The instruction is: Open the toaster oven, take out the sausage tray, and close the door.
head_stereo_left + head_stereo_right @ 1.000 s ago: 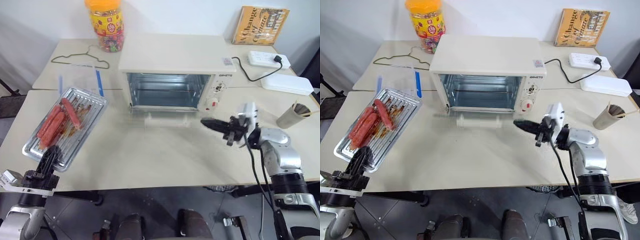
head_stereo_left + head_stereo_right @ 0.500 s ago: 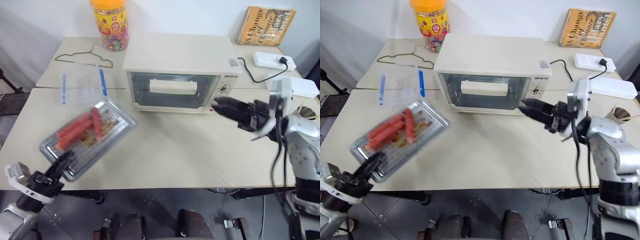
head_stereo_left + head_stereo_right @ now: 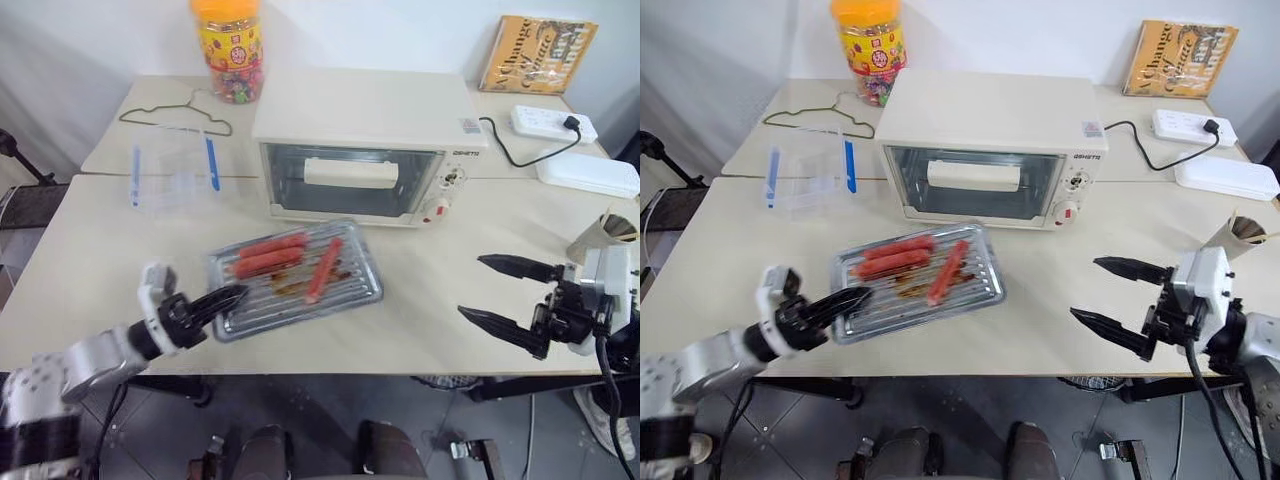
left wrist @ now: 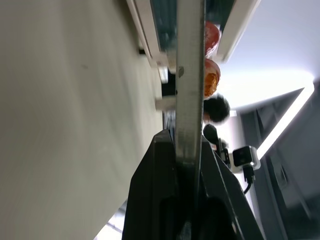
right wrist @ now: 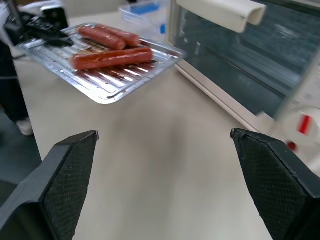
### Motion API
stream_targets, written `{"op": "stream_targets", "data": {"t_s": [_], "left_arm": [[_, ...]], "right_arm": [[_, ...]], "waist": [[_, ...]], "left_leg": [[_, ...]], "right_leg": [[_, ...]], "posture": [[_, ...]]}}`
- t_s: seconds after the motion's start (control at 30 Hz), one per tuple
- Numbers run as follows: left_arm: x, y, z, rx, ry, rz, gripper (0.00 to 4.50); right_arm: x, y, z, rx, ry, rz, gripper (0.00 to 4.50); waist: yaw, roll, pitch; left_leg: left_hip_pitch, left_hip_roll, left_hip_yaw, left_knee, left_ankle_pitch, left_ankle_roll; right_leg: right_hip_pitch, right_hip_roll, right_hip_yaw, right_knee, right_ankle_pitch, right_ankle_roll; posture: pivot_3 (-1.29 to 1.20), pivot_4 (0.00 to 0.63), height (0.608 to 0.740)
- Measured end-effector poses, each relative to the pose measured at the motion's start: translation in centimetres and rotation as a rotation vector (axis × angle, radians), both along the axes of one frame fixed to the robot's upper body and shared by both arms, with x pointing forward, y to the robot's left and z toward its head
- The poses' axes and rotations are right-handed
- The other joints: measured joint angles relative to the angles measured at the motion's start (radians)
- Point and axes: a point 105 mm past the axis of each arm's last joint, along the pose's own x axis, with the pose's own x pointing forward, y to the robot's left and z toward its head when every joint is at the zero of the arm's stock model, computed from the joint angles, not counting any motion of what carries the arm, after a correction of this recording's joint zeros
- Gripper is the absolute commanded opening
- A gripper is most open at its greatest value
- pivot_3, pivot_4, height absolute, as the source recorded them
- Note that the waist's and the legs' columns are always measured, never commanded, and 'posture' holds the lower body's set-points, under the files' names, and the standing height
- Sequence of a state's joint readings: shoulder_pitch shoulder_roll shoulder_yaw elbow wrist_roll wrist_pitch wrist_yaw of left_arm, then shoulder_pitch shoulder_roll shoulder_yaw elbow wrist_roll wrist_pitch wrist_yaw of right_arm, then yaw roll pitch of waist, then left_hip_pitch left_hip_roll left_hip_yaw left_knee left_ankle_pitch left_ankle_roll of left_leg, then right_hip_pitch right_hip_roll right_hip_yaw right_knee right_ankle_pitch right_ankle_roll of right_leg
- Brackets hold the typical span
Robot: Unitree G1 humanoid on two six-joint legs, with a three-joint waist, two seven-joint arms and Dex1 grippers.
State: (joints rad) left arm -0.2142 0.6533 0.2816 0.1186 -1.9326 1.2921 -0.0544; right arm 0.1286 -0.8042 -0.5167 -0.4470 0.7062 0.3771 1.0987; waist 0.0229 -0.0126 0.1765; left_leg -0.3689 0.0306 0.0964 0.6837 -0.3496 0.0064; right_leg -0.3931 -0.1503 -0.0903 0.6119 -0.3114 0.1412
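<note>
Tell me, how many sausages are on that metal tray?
3. Two lie side by side toward the left of the sausage tray; the third lies angled near its middle. None looks hidden.

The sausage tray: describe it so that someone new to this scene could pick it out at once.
Start at the toaster oven in the middle of the table. Just in front of its shut door, the sausage tray is gripped at the middle of its left short edge by the left end effector. It is ribbed silver metal holding reddish sausages, unlike the clear plastic box with blue latches further left.
</note>
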Motion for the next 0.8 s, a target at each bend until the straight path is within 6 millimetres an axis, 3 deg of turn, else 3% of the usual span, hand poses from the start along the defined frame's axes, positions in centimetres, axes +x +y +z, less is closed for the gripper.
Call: {"op": "stream_targets", "data": {"t_s": [0.2, 0.3, 0.53, 0.67, 0.7, 0.8], "left_arm": [[2.8, -3.7, -1.0, 0.072, 0.035, -0.086, 0.00], [3.3, -4.9, -2.0, 0.115, 0.066, -0.118, 0.00], [4.9, -8.7, -2.2, 0.199, 0.028, -0.176, 0.00], [5.4, -9.3, -2.2, 0.230, 0.013, -0.187, 0.00], [5.4, -9.4, -2.3, 0.235, 0.014, -0.188, 0.66], [5.5, -9.4, -3.0, 0.273, 0.017, -0.185, 1.50]], "right_arm": [[-1.2, -0.6, -0.3, -0.021, 0.016, -0.052, 4.47], [-1.6, -0.6, -0.1, -0.026, 0.009, -0.062, 4.47], [-3.1, -0.9, -0.4, -0.027, 0.034, -0.111, 4.47], [-3.3, -0.7, -0.3, -0.024, 0.035, -0.113, 4.47], [-3.3, -0.7, -0.3, -0.023, 0.035, -0.115, 4.50], [-3.4, -0.8, -0.4, -0.019, 0.041, -0.122, 4.50]], "waist": [[0.005, 0.000, 0.000], [0.004, 0.000, 0.000], [0.028, 0.001, -0.001], [0.030, 0.001, -0.001], [0.031, 0.002, -0.001], [0.030, 0.002, -0.001]], "left_leg": [[0.000, -0.001, 0.000, 0.000, 0.002, 0.001], [0.000, -0.001, 0.000, 0.001, 0.002, 0.001], [0.000, -0.002, 0.000, 0.001, 0.002, 0.001], [0.001, -0.002, 0.000, 0.002, 0.002, 0.002], [0.001, -0.002, 0.000, 0.002, 0.002, 0.002], [0.001, -0.002, 0.000, 0.002, 0.002, 0.002]], "right_leg": [[0.000, 0.001, -0.001, 0.000, 0.000, 0.001], [0.001, 0.001, -0.001, 0.000, 0.001, 0.001], [0.002, 0.000, 0.000, -0.001, 0.002, 0.003], [0.002, 0.000, 0.000, -0.001, 0.002, 0.003], [0.003, 0.000, 0.000, -0.001, 0.002, 0.003], [0.003, 0.000, 0.000, -0.001, 0.002, 0.003]], "posture": [[0.00, 0.150, 0.740], [0.00, 0.150, 0.740], [0.00, 0.150, 0.740], [0.00, 0.150, 0.740], [0.00, 0.150, 0.740], [0.00, 0.150, 0.740]]}}
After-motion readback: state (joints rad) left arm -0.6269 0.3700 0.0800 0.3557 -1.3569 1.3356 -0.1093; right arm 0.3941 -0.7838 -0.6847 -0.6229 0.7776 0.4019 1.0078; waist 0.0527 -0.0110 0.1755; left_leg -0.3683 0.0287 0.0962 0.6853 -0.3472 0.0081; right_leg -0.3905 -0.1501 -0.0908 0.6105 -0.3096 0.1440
